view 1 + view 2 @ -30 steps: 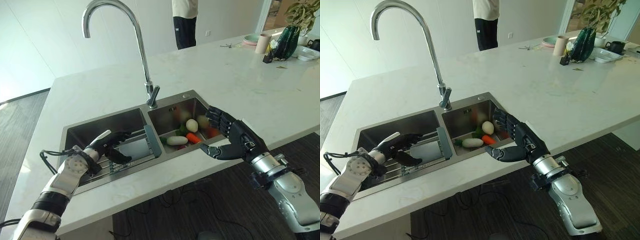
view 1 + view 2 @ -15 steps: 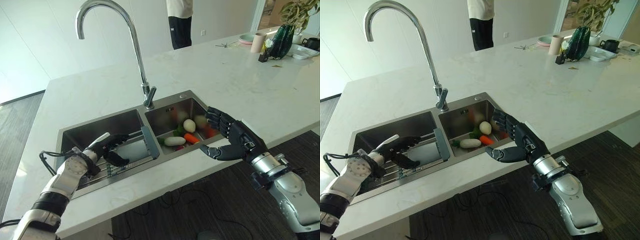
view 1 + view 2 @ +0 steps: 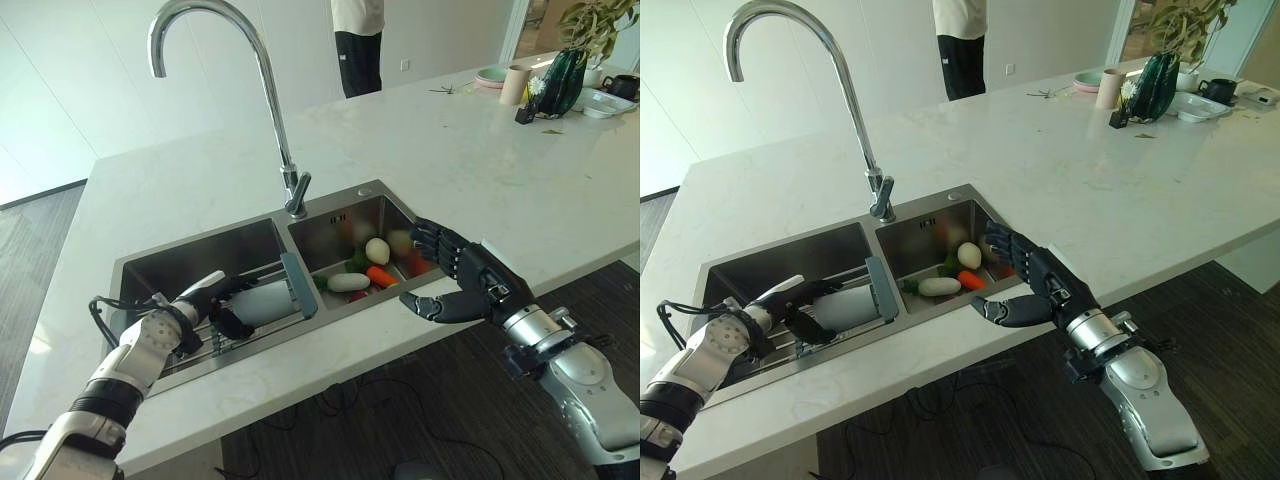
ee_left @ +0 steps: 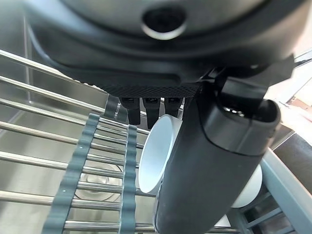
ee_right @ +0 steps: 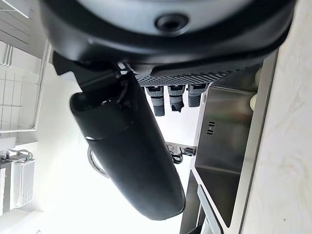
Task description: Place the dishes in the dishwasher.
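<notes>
The left hand (image 3: 205, 300) holds its fingers and thumb open about a white cup (image 3: 262, 301) lying on its side on the wire rack (image 3: 805, 335) in the sink's left basin (image 3: 200, 260). The right hand (image 3: 468, 283) hovers with fingers apart and empty at the right basin's (image 3: 930, 228) near edge, beside the vegetables (image 3: 365, 268) inside. Beyond the hands, the tap (image 3: 240, 80) rises from a white counter (image 3: 480, 170), where a person (image 3: 358, 40) stands at its far side.
</notes>
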